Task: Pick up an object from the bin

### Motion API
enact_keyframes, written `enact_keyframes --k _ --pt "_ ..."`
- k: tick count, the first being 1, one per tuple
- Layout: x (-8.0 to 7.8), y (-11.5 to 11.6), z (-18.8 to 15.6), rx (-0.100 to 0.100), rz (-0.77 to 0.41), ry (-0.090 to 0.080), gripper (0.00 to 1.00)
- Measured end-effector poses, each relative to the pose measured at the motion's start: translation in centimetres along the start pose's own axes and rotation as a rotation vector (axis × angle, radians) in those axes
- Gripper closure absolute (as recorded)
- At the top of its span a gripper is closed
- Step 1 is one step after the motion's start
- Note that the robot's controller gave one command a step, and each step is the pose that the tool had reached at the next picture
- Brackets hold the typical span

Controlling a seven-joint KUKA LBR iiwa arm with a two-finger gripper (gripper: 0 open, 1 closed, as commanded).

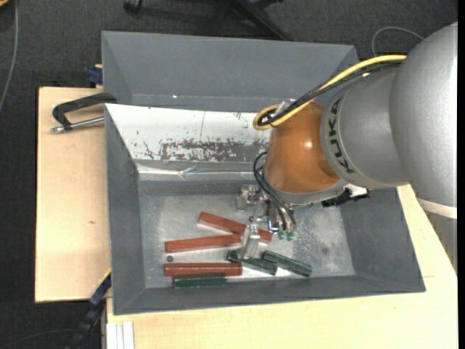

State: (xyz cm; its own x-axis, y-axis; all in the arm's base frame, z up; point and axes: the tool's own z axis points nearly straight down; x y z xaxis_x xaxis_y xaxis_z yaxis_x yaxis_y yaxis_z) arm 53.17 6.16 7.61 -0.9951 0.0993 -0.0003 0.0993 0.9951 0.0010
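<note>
My gripper (251, 246) hangs low over the bin floor, just right of centre. It is at the right end of a red-brown bar (204, 244) that lies almost level. Another red-brown bar (221, 223) slants just above it and passes behind the gripper. Directly below the gripper lies a dark green bar (251, 262), and a second dark green bar (288, 263) lies to its right. Whether the gripper touches any of them is hidden by its own body.
A third red-brown bar (203, 270) and a dark green bar (200, 283) lie side by side along the front wall. The arm's orange cover and cables hang over the bin's right half.
</note>
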Motion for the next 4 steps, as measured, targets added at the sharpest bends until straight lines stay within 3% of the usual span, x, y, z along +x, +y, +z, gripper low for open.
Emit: enact_keyframes --k 1,3,4 --pt "1.1 2.9 0.2 0.000 0.309 -0.003 1.00" --pt "1.2 2.8 -0.1 0.001 0.309 -0.002 1.00" --pt "1.3 2.9 -1.9 0.002 0.308 0.003 1.00"
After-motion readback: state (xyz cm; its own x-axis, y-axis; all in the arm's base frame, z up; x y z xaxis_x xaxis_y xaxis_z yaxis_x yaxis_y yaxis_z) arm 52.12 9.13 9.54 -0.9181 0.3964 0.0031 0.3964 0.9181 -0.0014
